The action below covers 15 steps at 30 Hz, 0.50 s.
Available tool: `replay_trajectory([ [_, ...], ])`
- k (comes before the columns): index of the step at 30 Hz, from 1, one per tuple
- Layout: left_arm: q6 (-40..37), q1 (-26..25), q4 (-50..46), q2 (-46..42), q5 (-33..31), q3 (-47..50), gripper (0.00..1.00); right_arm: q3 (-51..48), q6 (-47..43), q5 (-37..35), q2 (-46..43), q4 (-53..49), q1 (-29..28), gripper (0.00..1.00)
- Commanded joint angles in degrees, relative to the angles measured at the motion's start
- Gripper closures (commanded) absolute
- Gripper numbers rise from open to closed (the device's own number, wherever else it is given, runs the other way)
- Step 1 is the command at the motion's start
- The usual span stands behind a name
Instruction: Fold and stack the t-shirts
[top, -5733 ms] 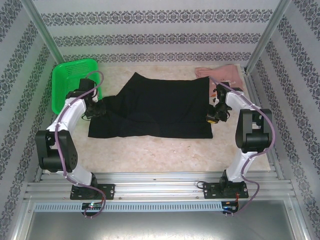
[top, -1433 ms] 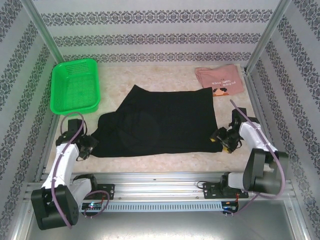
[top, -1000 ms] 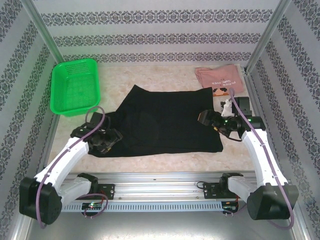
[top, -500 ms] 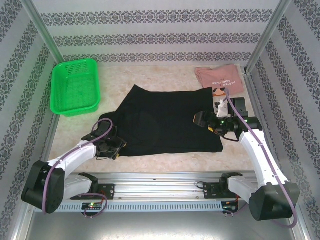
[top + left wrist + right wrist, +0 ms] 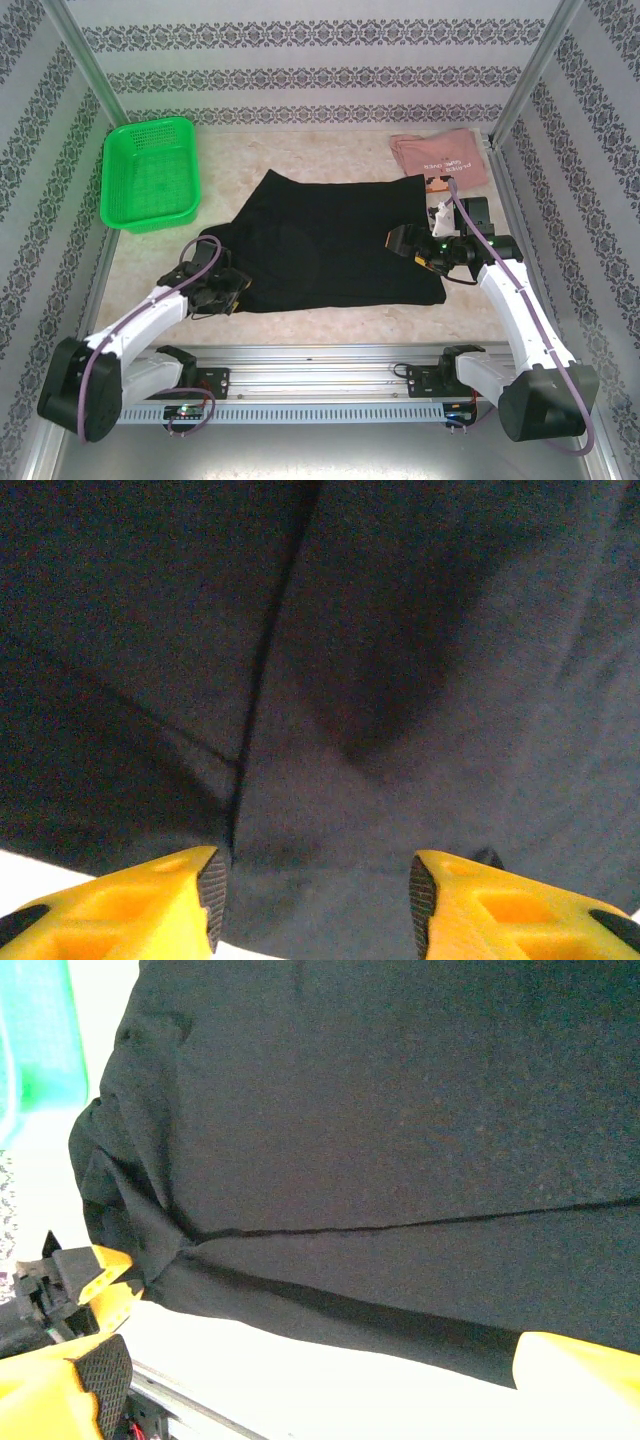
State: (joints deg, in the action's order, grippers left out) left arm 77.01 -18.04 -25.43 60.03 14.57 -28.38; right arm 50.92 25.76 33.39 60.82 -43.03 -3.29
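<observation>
The pale bench (image 5: 330,322) is the biggest thing here. A black t-shirt (image 5: 320,250) lies spread out flat in the middle of it, with a long fold line running across the cloth (image 5: 400,1110). A green basket (image 5: 152,180) sits at the far left corner, apart from the black shirt. A pink t-shirt (image 5: 440,160) lies folded at the far right corner, just past the black one's far right corner.

The left hand (image 5: 222,290) is down at the near left corner of the black shirt. Its yellow fingers (image 5: 150,900) are about half open, with dark cloth (image 5: 400,680) between them.

The right hand (image 5: 405,243) is over the right side of the black shirt. Its fingers (image 5: 580,1370) are spread wide, and pinch nothing.
</observation>
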Motion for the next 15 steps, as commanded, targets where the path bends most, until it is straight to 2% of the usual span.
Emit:
replay_trajectory([
  [1,0.2,-0.6,-8.7,-4.8,-1.5,-2.4,0.45,-0.4,0.7,1.7,-0.1,0.1,-0.6,0.02],
  [5,1.0,-0.6,-4.0,-2.5,-2.1,-0.8,0.46,-0.9,1.2,2.3,0.4,1.3,-0.6,0.02],
  [10,0.8,-0.7,3.9,4.3,-2.3,-1.6,0.52,-0.4,1.0,2.5,1.1,1.3,-0.7,0.02],
  [15,-0.3,-0.7,2.6,7.1,-1.6,-2.6,0.55,-1.0,0.9,1.9,0.3,0.6,-0.7,0.02],
])
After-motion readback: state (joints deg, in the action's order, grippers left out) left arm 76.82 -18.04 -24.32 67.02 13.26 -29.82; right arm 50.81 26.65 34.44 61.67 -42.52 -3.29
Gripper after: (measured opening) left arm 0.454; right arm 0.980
